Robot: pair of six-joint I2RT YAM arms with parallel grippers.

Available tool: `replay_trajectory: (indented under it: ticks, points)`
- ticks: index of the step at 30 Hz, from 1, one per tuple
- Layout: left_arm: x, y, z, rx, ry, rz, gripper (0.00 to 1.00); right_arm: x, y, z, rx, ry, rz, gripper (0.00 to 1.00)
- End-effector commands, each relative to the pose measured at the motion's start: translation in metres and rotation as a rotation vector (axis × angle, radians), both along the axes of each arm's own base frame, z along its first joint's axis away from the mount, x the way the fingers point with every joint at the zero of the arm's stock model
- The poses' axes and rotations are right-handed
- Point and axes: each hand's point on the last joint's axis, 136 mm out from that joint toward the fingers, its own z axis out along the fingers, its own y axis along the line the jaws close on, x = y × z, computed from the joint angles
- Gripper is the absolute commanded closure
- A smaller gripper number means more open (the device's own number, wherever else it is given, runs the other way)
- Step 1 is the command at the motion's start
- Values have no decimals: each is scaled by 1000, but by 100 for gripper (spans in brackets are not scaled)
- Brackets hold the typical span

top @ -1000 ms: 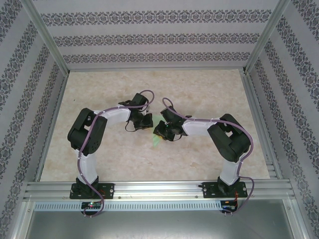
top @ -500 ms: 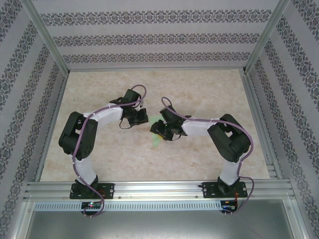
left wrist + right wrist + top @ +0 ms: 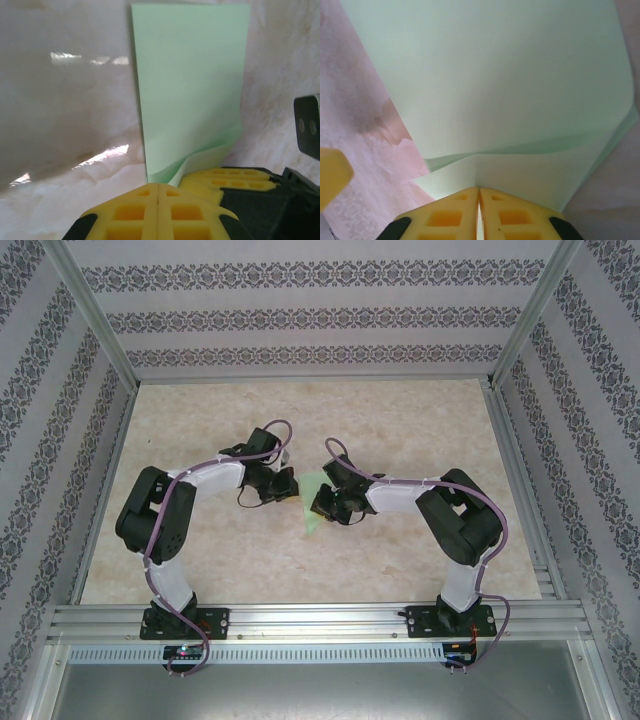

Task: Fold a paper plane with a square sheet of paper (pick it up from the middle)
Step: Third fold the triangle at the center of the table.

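the green sheet point(image 3: 190, 85) lies doubled at the middle of the table point(image 3: 400, 420). at its 3 o'clock the right gripper point(image 3: 479, 189) pinches both layers. at 10 o'clock the left gripper point(image 3: 158, 185) has its fingers together at the edge. i'd hold that pinch and crease slowly.

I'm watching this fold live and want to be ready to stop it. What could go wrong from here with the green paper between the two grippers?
1. The right gripper is shut on the paper at an edge where one layer bows up loose. Pulling could crease it crookedly or tear it.
2. The left gripper is shut right by the paper's left edge, and its hold is unclear, so it may slip off.
3. The two grippers sit very close and could bump.
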Motion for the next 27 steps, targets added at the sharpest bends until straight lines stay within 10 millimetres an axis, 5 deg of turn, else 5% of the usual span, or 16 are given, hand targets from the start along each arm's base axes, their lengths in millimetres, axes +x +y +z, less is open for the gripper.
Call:
replay_trajectory:
  ticks: [1,16,27]
  points:
    - [-9,-19,17,-78,-35,-47,99,-20,-22,-31,-109,77,-11,91]
    - [-17,-38,-8,-62,4,-82,100,-21,-22,-32,-99,81,-19,95]
    - [-20,-26,-38,32,36,-61,100,-16,-12,-21,-28,32,9,95]
